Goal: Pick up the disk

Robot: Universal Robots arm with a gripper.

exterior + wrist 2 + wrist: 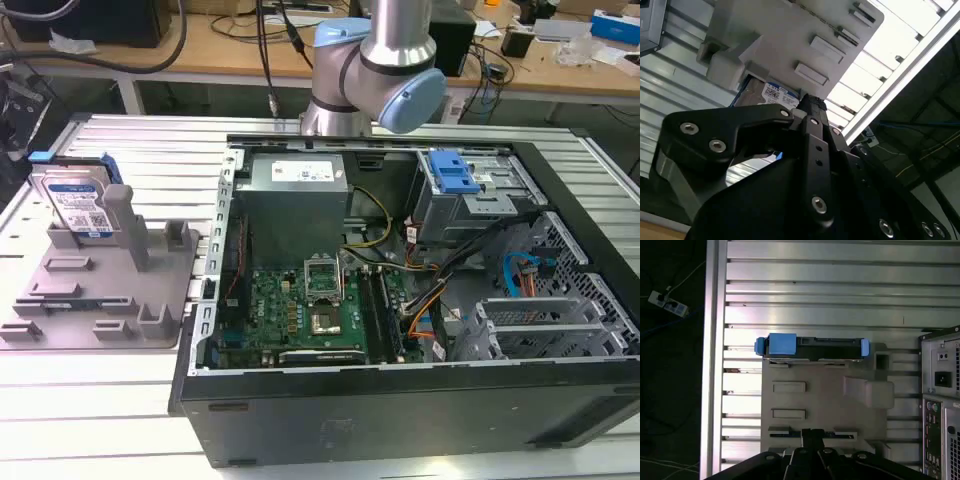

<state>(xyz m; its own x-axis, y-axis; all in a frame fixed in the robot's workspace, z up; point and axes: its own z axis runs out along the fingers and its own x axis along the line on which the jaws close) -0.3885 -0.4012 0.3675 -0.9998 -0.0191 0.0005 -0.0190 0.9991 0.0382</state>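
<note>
The disk [78,205] stands on edge in the far slot of the grey slotted tray [100,300], at the exterior view's left, its blue-and-white label facing the camera. In the first wrist view the disk [812,346] shows edge-on with blue rails at both ends, at the tray's [825,400] far side. My gripper [812,434] hangs well above the tray's near edge, apart from the disk, fingers together and holding nothing. In the second wrist view the gripper [809,104] points toward the disk's label [775,93].
An open computer case [400,400] lies beside the tray, with a motherboard, a power supply and a blue-handled drive cage [455,175]. The arm [380,60] stands behind the case. The slatted aluminium table ends at a rail [715,365], with a power strip [667,302] on the floor beyond.
</note>
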